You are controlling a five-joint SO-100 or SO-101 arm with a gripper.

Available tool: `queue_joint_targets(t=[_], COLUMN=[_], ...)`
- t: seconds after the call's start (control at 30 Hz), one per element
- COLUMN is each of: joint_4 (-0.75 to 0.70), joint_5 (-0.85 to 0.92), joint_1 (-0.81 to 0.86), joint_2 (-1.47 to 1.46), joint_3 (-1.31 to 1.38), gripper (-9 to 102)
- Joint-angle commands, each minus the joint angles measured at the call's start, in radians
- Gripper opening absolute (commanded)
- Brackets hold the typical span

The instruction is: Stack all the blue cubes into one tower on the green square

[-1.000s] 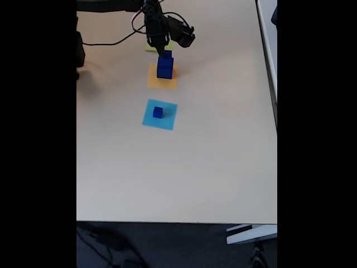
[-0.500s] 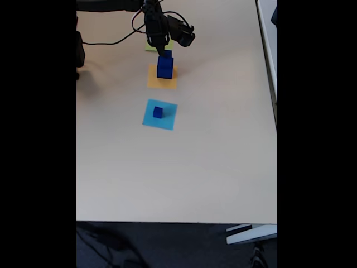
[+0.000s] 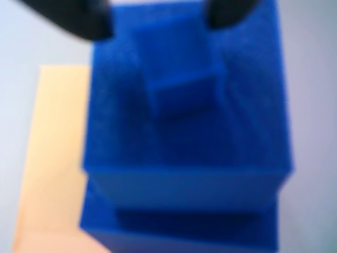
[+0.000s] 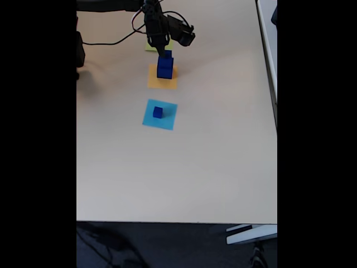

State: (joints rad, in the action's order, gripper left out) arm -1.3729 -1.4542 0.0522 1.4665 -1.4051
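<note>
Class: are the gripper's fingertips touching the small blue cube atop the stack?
Cannot tell. The wrist view shows fingertips flanking the small blue cube, too blurred to tell.

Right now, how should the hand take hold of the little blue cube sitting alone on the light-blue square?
Come straight down from above and pinch the small cube across two opposite side faces. It rests flat near the middle of the light-blue square, apart from the stack on the orange square, so probably nothing blocks the fingers.
</note>
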Motion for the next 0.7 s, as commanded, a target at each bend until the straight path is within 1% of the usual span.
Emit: queue_joint_targets(t=[0.0, 0.17, 0.4, 0.53, 0.57, 0.67], joint_4=[0.021, 0.021, 0.032, 0.040, 0.048, 0.057], joint_5=[0.020, 0.052, 0.028, 0.041, 0.063, 0.124], joint_1=[0.003, -0.020, -0.066, -0.049, -0.037, 0.009], joint_2=[0.081, 0.041, -0.003, -0.006, -0.006, 0.005], joint_3=[0.040, 0.186, 0.348, 0.368, 0.368, 0.345], gripper=[8, 7, 6, 14, 17, 22])
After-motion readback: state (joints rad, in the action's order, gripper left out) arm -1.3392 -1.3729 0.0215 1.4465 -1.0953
